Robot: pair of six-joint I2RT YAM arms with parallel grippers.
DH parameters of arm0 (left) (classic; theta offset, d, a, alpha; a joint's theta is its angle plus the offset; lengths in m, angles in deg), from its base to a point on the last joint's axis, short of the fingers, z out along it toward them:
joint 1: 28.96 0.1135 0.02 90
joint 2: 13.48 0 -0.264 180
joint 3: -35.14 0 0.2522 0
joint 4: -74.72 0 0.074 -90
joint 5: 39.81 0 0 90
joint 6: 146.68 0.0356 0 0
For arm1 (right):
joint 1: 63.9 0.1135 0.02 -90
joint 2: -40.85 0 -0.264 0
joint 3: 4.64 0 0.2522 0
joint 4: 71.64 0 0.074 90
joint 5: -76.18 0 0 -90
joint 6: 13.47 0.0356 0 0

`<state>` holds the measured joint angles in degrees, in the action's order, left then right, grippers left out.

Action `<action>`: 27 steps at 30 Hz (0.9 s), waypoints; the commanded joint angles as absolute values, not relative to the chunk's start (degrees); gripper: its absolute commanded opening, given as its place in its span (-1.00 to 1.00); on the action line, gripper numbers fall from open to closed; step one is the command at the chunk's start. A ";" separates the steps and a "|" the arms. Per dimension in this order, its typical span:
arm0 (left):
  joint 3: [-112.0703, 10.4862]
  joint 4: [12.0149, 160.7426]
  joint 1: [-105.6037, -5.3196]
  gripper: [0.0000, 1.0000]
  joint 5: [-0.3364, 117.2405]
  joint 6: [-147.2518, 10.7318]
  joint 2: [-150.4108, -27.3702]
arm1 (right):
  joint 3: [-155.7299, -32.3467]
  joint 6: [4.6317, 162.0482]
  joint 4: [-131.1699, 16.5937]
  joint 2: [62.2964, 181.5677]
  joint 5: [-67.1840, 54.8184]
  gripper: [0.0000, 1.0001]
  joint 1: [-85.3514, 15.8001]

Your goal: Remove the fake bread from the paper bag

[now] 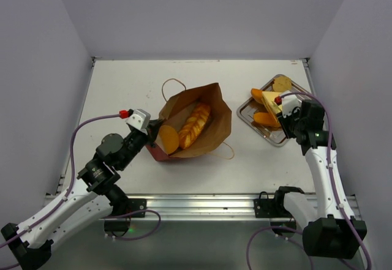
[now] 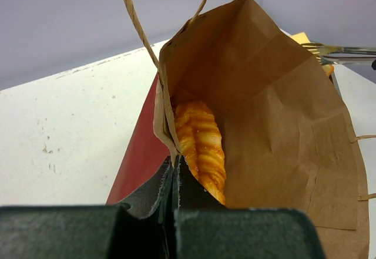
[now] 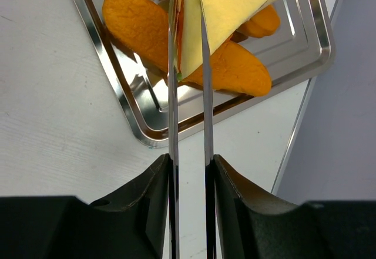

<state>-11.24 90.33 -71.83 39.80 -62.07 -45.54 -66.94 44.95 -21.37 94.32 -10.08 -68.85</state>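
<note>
The paper bag (image 1: 211, 108), red outside and brown inside, lies open at mid-table. Inside it are a braided golden bread (image 1: 195, 125) and a round orange piece (image 1: 168, 138). My left gripper (image 1: 152, 130) is shut on the bag's near rim. In the left wrist view that rim sits pinched between its jaws (image 2: 174, 168), with the braided bread (image 2: 202, 141) just beyond. My right gripper (image 3: 189, 165) is shut on metal tongs (image 3: 173, 124). The tong tips straddle a yellow wedge of bread (image 3: 235, 0) over the silver tray (image 3: 106, 77).
The tray (image 1: 245, 112) at the right holds orange bread pieces (image 1: 264, 119) and a round tan bun (image 1: 282, 84). The bag's thin loop handles (image 1: 174, 83) lie on the table behind and in front of it. White walls close in the table's back and sides.
</note>
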 commanded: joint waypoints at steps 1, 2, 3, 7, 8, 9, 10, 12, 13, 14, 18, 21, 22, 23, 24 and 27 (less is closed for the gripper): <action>-11.32 87.69 -71.85 -1.00 41.05 -62.13 -44.95 | -70.70 45.68 -22.29 93.06 -8.02 -0.23 -69.09; -11.23 87.69 -71.85 -1.00 41.05 -62.13 -44.95 | -70.79 45.85 -22.11 93.06 -7.85 -0.23 -69.18; -11.32 87.78 -71.85 -1.00 41.05 -62.13 -44.95 | -70.87 45.85 -21.94 92.97 -7.76 -0.22 -69.18; -11.32 87.69 -71.85 -1.00 41.14 -62.13 -44.95 | -71.14 45.85 -21.15 92.71 -7.41 -0.19 -69.18; -11.41 87.60 -71.85 -1.00 41.23 -62.30 -45.04 | -71.14 45.94 -20.88 92.53 -7.32 -0.19 -69.09; -11.41 87.60 -71.85 -1.00 41.23 -62.31 -44.95 | -71.14 45.94 -20.79 92.53 -7.15 -0.19 -69.18; -11.49 87.52 -71.85 -1.00 41.31 -62.22 -45.04 | -71.23 45.85 -20.71 92.53 -7.06 -0.18 -69.18; -11.49 87.52 -71.85 -1.00 41.31 -62.31 -45.04 | -71.23 46.03 -20.53 92.27 -6.97 -0.18 -69.09; -11.49 87.52 -71.85 -1.00 41.40 -62.31 -45.04 | -71.40 46.03 -20.44 92.01 -6.45 -0.18 -69.18; -11.49 87.52 -71.85 -1.00 41.40 -62.31 -45.12 | -71.58 46.11 -19.92 91.66 -6.09 -0.18 -69.09; -11.49 87.60 -71.85 -1.00 42.63 -61.17 -45.13 | -76.13 46.12 -16.41 90.95 -0.74 -0.21 -69.09; -11.23 88.13 -71.85 -1.00 44.38 -58.18 -45.39 | -81.13 45.24 -12.12 90.69 6.28 -0.23 -69.18; -11.14 88.30 -71.85 -1.00 44.91 -57.48 -45.48 | -82.55 44.98 -11.14 90.60 8.30 -0.23 -69.18; -10.97 88.39 -71.85 -1.00 45.70 -55.12 -45.48 | -83.87 44.71 -8.95 90.51 11.80 -0.23 -69.18; -10.88 88.39 -71.85 -1.00 47.45 -54.58 -45.39 | -87.02 43.75 -7.62 90.60 13.75 -0.23 -69.09; -10.79 88.39 -71.85 -1.00 49.83 -53.78 -45.47 | -93.78 40.95 -1.83 91.04 21.58 -0.23 -69.18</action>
